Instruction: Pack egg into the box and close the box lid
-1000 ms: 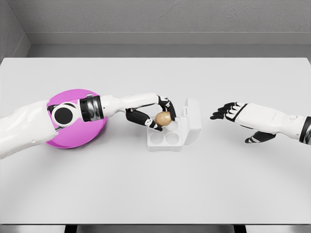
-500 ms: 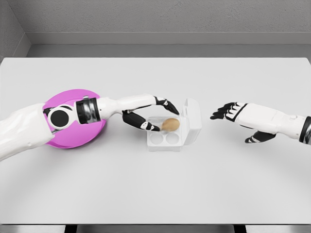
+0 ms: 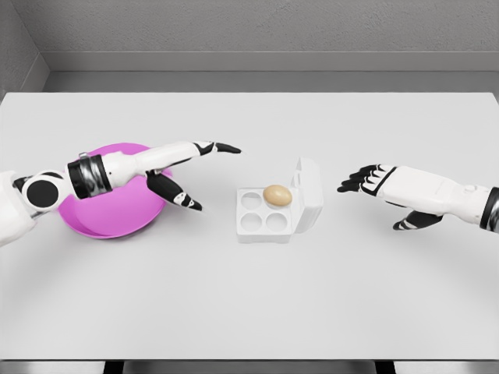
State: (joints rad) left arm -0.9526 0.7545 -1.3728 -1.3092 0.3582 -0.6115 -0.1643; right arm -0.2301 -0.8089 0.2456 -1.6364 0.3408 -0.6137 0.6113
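Observation:
A brown egg (image 3: 277, 195) lies in the back right cup of the white egg box (image 3: 263, 227), which stands in the middle of the table. The box lid (image 3: 309, 191) stands up, hinged at the right side. My left hand (image 3: 204, 173) is open, fingers spread, left of the box and apart from it, over the table beside the pink bowl (image 3: 101, 218). It holds nothing. My right hand (image 3: 366, 179) hovers open to the right of the lid, fingers pointing left, a short gap away from it.
The pink bowl sits at the left under my left forearm (image 3: 117, 167). A grey wall (image 3: 249, 31) runs behind the table's far edge.
My left hand has let go of the egg, which now rests in the box, and has drawn back to the left toward the bowl. The right hand has not moved.

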